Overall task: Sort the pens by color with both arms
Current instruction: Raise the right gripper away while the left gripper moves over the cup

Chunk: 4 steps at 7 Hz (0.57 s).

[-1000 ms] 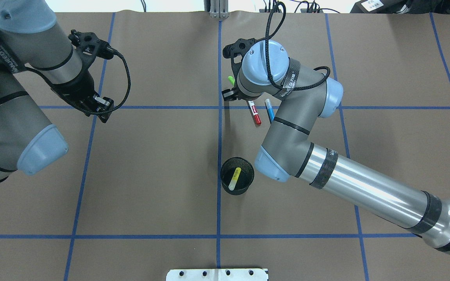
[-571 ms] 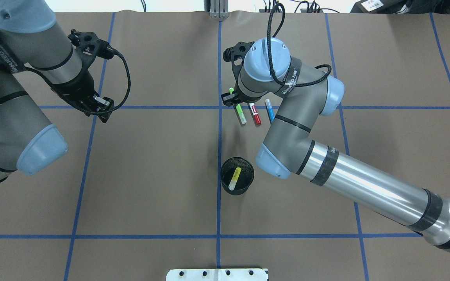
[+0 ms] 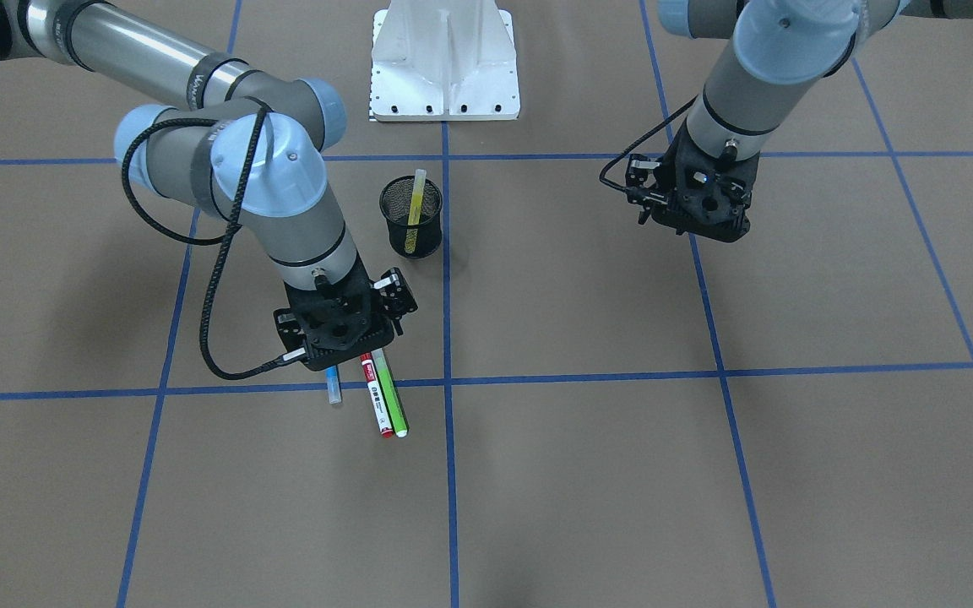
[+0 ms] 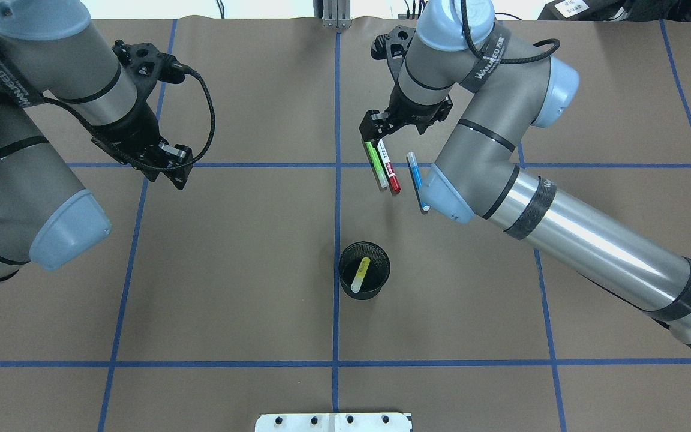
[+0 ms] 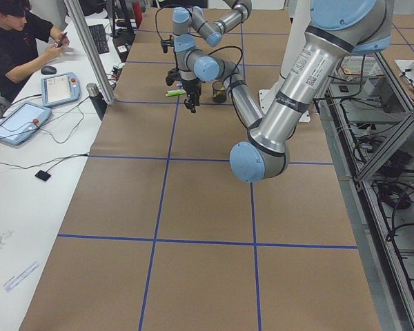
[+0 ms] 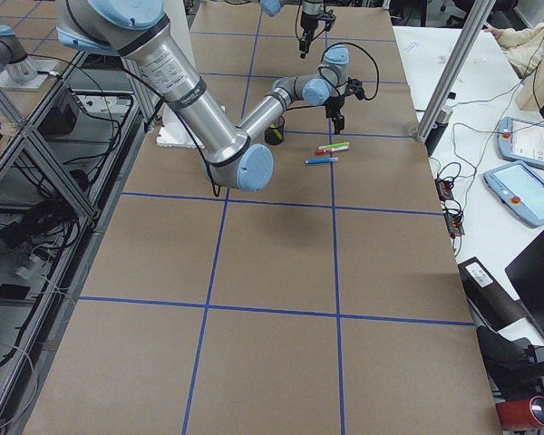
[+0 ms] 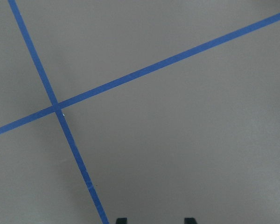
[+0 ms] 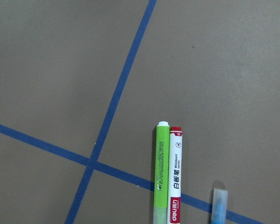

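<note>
The light green pen (image 4: 375, 165) lies flat on the table, side by side with the red-capped white pen (image 4: 388, 171). The blue pen (image 4: 415, 174) lies a little to their right, partly under my right arm. All three show in the right wrist view: green (image 8: 161, 172), red (image 8: 175, 177), blue (image 8: 219, 205). The yellow pen (image 4: 360, 275) stands in the black mesh cup (image 4: 378, 288). My right gripper (image 4: 393, 123) hangs above the pens' far ends, open and empty. My left gripper (image 4: 168, 165) hovers open and empty over a blue tape crossing.
Blue tape lines (image 4: 336, 210) divide the brown table into squares. The white pedestal base (image 3: 444, 76) stands at the robot's edge. Operators sit at side desks with tablets (image 5: 17, 121).
My right gripper lowered the green pen beside the red one, let it go, and pulled up and away toward the far side. My left arm shifted slightly to the right.
</note>
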Each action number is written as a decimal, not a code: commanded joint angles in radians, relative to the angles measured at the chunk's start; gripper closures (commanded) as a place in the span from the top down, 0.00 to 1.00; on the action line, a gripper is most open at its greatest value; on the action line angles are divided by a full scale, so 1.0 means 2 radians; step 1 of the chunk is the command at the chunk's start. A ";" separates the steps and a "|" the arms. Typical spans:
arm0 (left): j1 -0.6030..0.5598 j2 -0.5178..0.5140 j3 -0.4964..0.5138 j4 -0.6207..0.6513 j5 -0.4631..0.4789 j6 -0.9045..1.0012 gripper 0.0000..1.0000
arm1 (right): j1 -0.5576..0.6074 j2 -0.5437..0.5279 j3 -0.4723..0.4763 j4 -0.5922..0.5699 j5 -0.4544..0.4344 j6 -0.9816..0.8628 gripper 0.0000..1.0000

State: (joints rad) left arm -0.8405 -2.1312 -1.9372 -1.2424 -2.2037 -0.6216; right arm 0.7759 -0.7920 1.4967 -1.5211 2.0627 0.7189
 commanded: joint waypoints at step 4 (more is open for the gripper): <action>0.114 -0.058 0.002 -0.024 -0.006 -0.100 0.55 | 0.012 -0.141 0.279 -0.198 0.025 0.010 0.99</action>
State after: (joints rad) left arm -0.6843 -2.2294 -1.9349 -1.2667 -2.2271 -0.8093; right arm 0.8005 -1.0412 1.9824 -1.8482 2.1127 0.7338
